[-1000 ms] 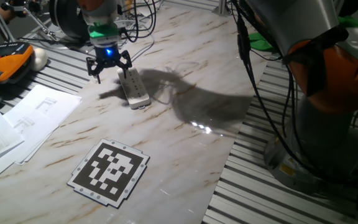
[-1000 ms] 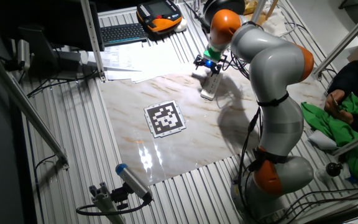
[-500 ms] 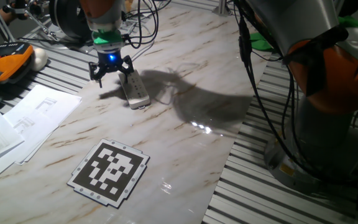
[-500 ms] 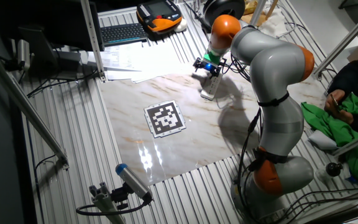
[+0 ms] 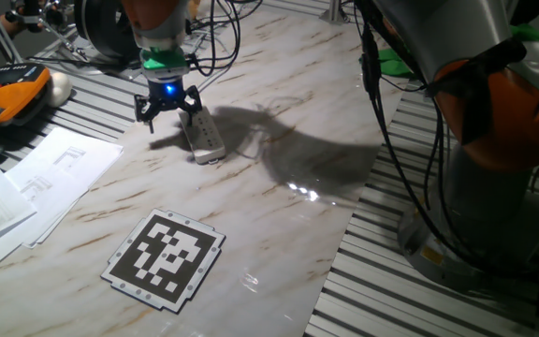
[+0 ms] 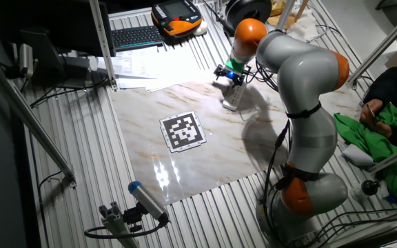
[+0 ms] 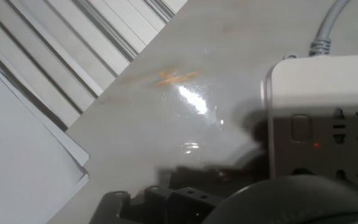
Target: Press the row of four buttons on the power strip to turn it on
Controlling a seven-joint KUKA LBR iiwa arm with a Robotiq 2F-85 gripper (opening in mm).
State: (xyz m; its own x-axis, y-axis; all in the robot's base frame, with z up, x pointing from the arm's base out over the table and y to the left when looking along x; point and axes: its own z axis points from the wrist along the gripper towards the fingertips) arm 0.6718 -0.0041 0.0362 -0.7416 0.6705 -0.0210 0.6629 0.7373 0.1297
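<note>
Marble-patterned tabletop (image 5: 279,103) is occupied by one power strip (image 5: 204,134) near its far edge. Since a second ago, the gripper (image 5: 167,105) is slightly lower. One button (image 7: 301,127) is seen; the fingers are open.

Marble-look tabletop (image 5: 279,201) is carrying a white power strip (image 5: 202,133) lying flat twd its far edge, cord (image 7: 325,28) trailing off one end. A b/w marker tile (image 5: 165,256) is sitting nr the front edge, well apart from the strip. White paper sheets (image 5: 40,178) are overlapping the table's left side.
</note>
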